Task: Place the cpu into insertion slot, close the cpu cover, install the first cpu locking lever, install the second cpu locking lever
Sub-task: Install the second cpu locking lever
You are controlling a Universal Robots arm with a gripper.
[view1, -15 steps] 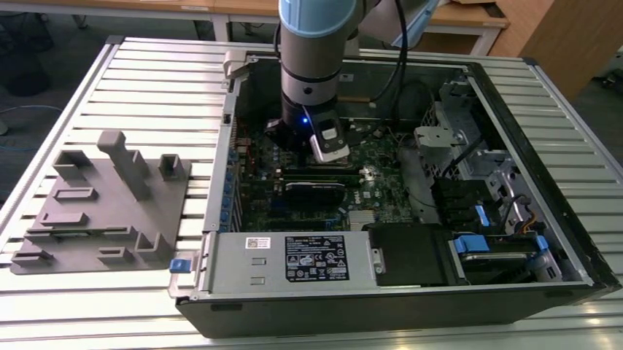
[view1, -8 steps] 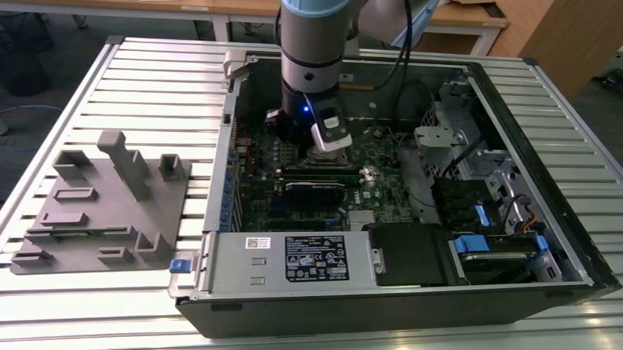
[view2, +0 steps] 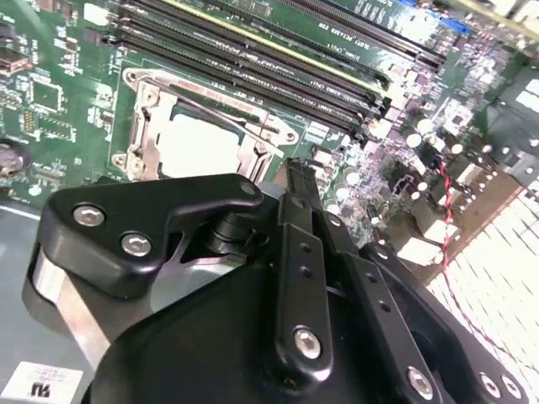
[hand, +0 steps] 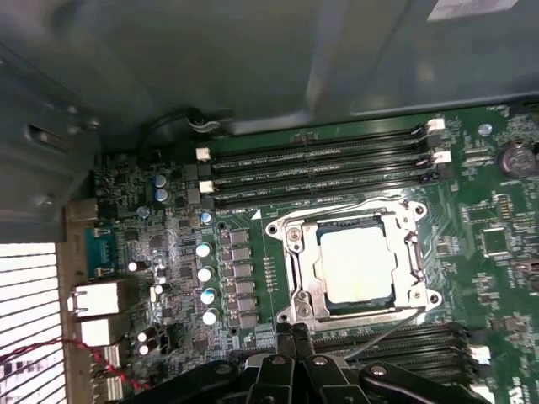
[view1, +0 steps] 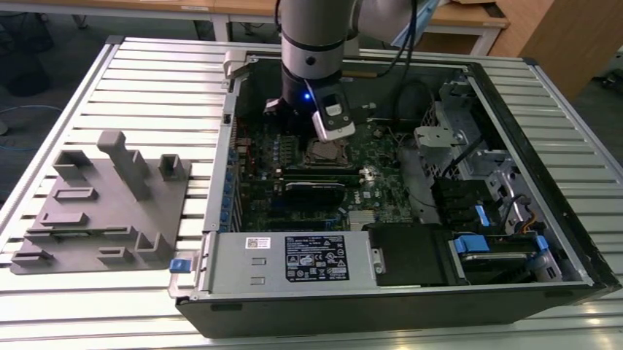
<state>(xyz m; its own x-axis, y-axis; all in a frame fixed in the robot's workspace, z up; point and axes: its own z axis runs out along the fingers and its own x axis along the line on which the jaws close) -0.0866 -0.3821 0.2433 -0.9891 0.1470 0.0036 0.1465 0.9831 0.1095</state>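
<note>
The cpu (hand: pixel 357 265) (view2: pixel 198 145), pale and square, lies flat in the insertion slot (view1: pixel 325 153) on the green board. The cpu cover (hand: pixel 296 269) (view2: pixel 143 135), a silver frame, lies down around it. One thin wire locking lever (hand: pixel 389 331) runs slanted along the socket edge nearest my gripper. Another lever (hand: pixel 337 204) lies along the edge by the memory slots. My gripper (hand: pixel 292 333) (view2: pixel 296 175) is shut with nothing in it, its tips just off the socket's edge. In the exterior view my arm (view1: pixel 311 65) stands over the socket.
Long black memory slots (hand: pixel 320 160) run beside the socket, and a row of capacitors (hand: pixel 205 271) is near it. The case wall (hand: pixel 168 50) rises close by. A power supply (view1: pixel 292 257), a drive cage (view1: pixel 467 146) and a grey fixture (view1: pixel 98 204) on the slatted table are nearby.
</note>
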